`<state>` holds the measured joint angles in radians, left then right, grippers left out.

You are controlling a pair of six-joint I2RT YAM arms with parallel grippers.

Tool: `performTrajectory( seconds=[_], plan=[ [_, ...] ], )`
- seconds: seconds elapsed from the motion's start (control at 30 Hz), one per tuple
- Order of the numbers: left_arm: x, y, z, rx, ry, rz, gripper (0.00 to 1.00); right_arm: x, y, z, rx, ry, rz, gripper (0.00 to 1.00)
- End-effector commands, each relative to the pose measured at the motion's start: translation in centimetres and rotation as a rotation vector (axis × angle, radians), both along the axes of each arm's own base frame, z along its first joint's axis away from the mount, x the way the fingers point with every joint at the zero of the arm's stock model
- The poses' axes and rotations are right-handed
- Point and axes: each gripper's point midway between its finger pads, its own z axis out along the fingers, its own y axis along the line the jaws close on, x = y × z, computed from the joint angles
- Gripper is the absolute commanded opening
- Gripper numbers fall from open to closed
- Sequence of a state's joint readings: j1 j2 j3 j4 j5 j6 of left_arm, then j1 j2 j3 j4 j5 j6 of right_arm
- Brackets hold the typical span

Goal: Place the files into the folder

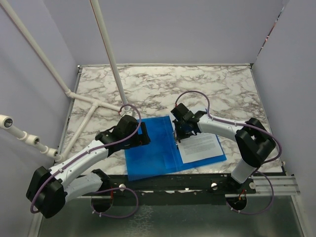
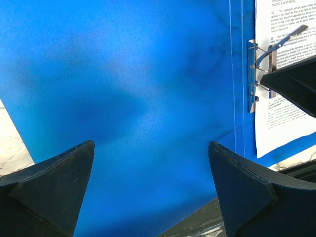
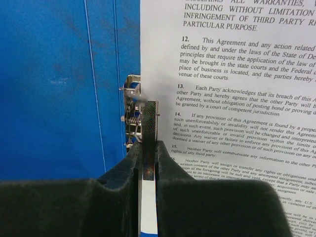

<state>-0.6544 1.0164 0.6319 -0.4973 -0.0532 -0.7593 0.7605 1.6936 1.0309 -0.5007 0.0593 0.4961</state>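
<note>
The folder (image 1: 148, 153) is glossy plastic, files (image 1: 200, 147) matt paper, clip (image 3: 131, 112) metal.

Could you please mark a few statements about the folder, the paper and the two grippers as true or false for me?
1. The flat bright blue plastic folder lies open on the marble-patterned table. True.
2. The left gripper is shut on the folder's edge. False: its jaws stand wide open over the folder's bare half, holding nothing.
3. The right gripper pinches the thin metal clip lever. True.
4. The white printed paper sheet lies outside the folder, on the table. False: it lies inside the open folder, beside the clip.
</note>
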Motion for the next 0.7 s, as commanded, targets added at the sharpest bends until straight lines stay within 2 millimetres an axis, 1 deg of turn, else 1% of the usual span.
performTrajectory(
  seconds=[0.0, 0.17, 0.33, 0.4, 0.5, 0.67],
  plan=[
    [0.0, -1.8, 0.7, -0.047, -0.011, -0.025, 0.99, -0.8, -0.6, 1.3, -0.013, -0.016, 0.046, 0.0],
    [-0.7, -3.1, -0.4, -0.025, -0.003, -0.047, 0.99, -1.1, -0.7, 1.5, -0.017, -0.011, 0.072, 0.01],
    [-0.7, -3.3, -2.0, 0.005, 0.017, -0.04, 0.99, -1.7, -0.9, 0.9, -0.015, 0.001, 0.077, 0.02],
    [-0.7, -3.3, -2.4, 0.007, 0.02, -0.037, 0.99, -1.9, -1.0, 0.7, -0.014, 0.004, 0.074, 0.04],
    [-0.6, -3.4, -2.8, 0.013, 0.025, -0.035, 0.99, -2.1, -1.1, 0.3, -0.013, 0.006, 0.066, 0.11],
    [-0.6, -3.4, -3.7, 0.024, 0.038, -0.03, 0.99, -2.2, -1.2, 0.1, -0.007, 0.001, 0.058, 0.2]
  ],
)
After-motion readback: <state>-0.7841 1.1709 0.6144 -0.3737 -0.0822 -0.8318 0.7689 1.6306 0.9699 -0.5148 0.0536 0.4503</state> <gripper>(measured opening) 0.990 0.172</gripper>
